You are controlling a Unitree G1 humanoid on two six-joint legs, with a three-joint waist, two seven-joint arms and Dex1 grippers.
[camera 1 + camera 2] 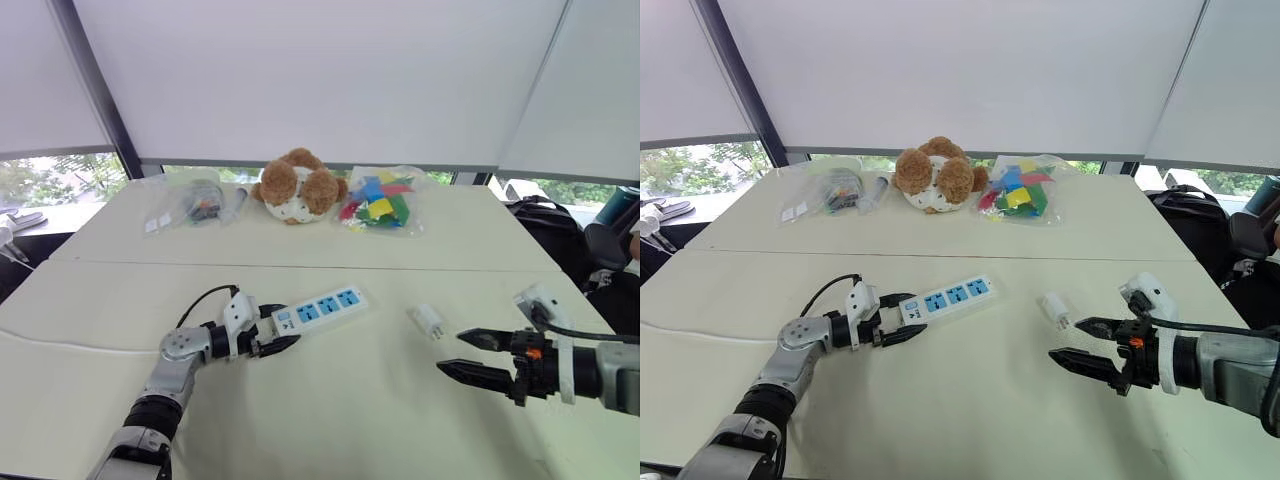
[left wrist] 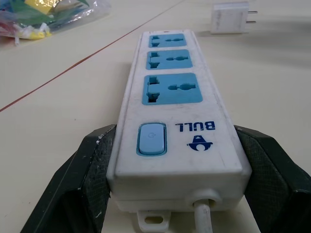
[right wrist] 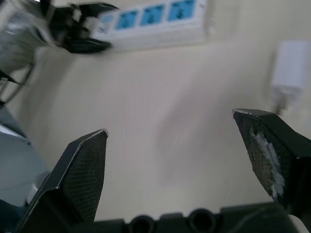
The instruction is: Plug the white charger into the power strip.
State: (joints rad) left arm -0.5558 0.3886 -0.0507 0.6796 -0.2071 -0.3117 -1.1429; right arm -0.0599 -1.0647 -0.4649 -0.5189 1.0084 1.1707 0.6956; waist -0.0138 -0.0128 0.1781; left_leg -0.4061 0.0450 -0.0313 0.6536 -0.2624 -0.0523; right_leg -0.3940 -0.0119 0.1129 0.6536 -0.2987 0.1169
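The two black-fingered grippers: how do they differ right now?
The left gripper has its fingers shut on the button end of the long white plastic power strip; the right gripper is open, holding nothing, beside the small white cube-like charger. The left sits low over the table, the right higher.

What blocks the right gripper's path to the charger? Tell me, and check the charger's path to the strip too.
Nothing visible. The open right gripper has only bare table before the charger. Bare table also separates the charger from the strip, gripped at its button end by the left gripper.
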